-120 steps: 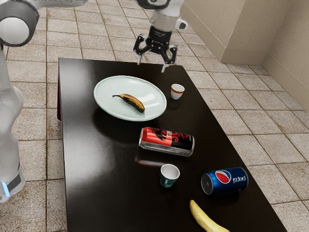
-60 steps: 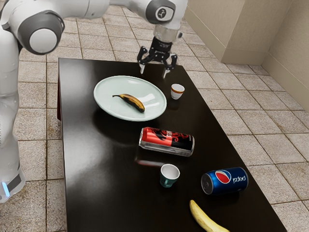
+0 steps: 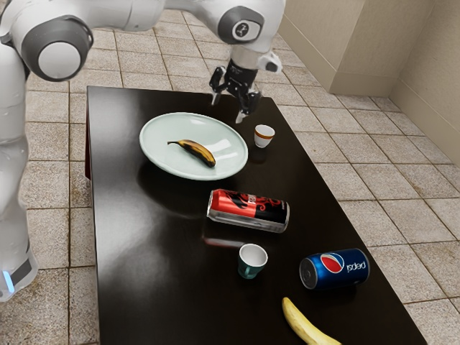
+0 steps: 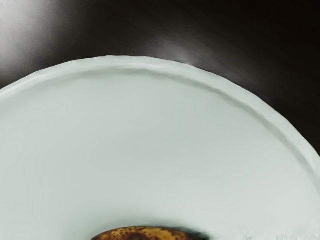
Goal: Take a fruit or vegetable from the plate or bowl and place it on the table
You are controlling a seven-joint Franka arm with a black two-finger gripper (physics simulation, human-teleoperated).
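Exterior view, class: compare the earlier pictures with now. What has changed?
The hand has come lower and turned; it is open, with nothing taken hold of or let go. The arm reaches further into view. Unchanged: the spotted banana on the plate, the red-and-black can, Pepsi can, white cup, green cup and yellow banana.

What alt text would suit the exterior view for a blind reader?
A robot arm holds its open pincer near a pale plate holding a spotted banana on a dark table. Also: a white cup, a teal cup, a red-and-black can, a blue Pepsi can and a yellow banana.
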